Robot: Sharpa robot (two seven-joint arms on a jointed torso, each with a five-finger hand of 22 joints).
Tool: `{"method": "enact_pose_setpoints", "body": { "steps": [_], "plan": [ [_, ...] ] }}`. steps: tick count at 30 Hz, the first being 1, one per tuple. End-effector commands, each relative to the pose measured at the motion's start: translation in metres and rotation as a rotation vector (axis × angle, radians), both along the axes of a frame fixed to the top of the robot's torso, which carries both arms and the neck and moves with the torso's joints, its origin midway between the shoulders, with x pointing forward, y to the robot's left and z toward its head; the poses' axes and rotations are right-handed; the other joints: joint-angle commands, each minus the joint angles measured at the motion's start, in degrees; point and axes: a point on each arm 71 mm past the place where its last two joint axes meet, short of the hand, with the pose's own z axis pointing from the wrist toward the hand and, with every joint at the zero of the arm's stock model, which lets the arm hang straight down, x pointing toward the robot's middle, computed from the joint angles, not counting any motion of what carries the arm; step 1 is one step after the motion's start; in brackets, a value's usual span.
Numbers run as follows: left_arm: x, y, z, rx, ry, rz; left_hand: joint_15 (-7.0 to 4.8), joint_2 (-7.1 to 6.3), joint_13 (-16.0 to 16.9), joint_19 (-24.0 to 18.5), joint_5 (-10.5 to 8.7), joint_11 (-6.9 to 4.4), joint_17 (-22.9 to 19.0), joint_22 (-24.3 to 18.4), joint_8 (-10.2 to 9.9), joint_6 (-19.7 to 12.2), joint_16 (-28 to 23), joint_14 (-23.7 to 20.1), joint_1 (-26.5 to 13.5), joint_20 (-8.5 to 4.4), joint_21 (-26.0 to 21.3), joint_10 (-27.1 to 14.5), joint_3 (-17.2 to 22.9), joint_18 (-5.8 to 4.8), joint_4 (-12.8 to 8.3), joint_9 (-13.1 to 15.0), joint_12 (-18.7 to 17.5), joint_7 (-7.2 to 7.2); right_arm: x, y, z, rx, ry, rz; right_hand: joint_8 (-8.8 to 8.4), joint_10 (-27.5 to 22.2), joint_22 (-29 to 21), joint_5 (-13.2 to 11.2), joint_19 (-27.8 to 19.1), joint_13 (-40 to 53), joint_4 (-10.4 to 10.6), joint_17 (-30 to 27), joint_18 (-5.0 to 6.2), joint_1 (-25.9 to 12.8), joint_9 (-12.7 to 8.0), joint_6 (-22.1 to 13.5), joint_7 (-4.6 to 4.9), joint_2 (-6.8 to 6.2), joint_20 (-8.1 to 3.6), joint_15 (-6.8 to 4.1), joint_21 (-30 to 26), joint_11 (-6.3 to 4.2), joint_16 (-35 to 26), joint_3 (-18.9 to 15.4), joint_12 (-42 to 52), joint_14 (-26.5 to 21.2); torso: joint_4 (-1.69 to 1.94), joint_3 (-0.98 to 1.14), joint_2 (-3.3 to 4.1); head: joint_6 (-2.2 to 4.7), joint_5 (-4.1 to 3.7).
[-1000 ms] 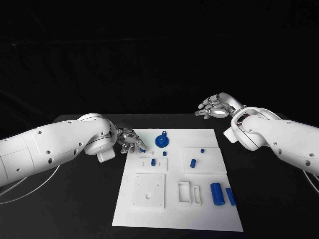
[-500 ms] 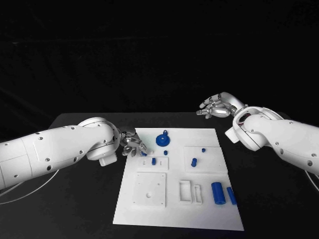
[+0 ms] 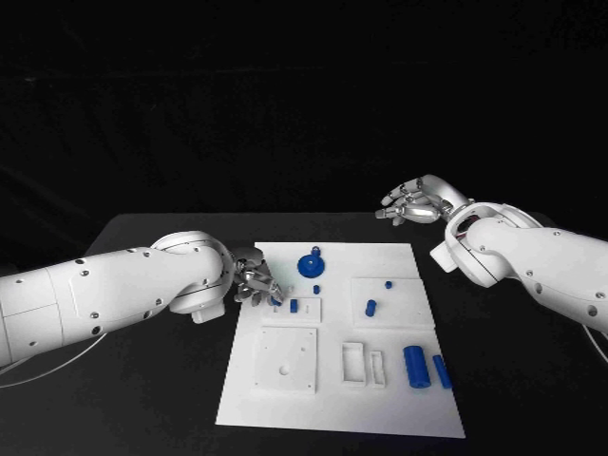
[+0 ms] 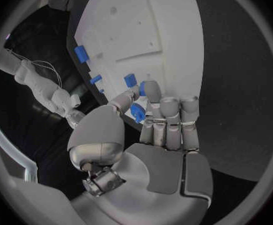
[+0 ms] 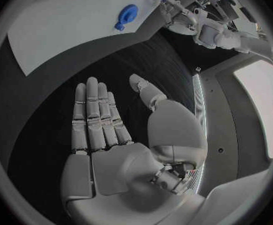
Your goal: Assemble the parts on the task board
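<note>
Left hand [image 4: 150,135] pinching a small blue part [image 4: 137,112], fingers curled over the task board [image 4: 168,25].

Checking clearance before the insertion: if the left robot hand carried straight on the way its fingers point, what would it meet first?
Probably the task board: the left robot hand, pinching a small blue part, points down at its far-left area; depth unclear.

task board [image 3: 334,399] mid-table [image 3: 154,380], parts [image 3: 415,367] on it

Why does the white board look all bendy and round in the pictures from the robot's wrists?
Left wrist view: a fisheye lens curves the task board behind the left hand. Right wrist view: the same bending. Head view: its edges look straight.
</note>
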Motion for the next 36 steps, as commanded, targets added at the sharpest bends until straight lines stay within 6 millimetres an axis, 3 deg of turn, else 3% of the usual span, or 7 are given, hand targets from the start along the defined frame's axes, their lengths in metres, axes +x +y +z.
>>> {"method": "enact_pose_setpoints", "body": {
  "steps": [1,36],
  "plan": [
    [-0.001,0.0,0.0,0.03,-0.016,-0.012,-3.26,0.03,0.07,0.57,0.22,-2.47,0.07,0.06,7.23,1.19,0.39,3.55,0.55,-7.41,0.31,2.89,1.22,0.65,-1.05,0.08,0.38,-0.62,-0.001,0.001,0.0,-0.001,-0.001,0.014,0.18,-0.33,0.08,0.29,-0.54,-0.06,-0.06,0.06,0.4,0.02,-0.07,-0.4,-0.08,0.03,-0.01,-0.02,-0.26,0.09,-0.27,-0.14,-0.22,-0.22,-0.01,-0.01,0.0,-0.09,0.01],
    [-0.011,0.003,-0.014,0.073,0.031,-0.039,-3.41,0.05,0.51,0.81,0.3,-2.59,0.34,0.2,7.43,1.31,0.84,3.75,0.4,-7.51,0.68,3.01,1.28,0.78,-1.05,-0.24,0.84,-0.72,-0.001,0.0,-0.003,0.004,0.01,0.018,0.19,-0.39,0.14,0.34,-0.63,-0.22,-0.08,0.16,0.4,0.19,-0.13,-0.44,-0.06,0.09,0.01,0.01,-0.27,0.12,-0.4,-0.09,-0.21,-0.28,-0.02,0.03,0.0,-0.49,0.31]
  ]
}}
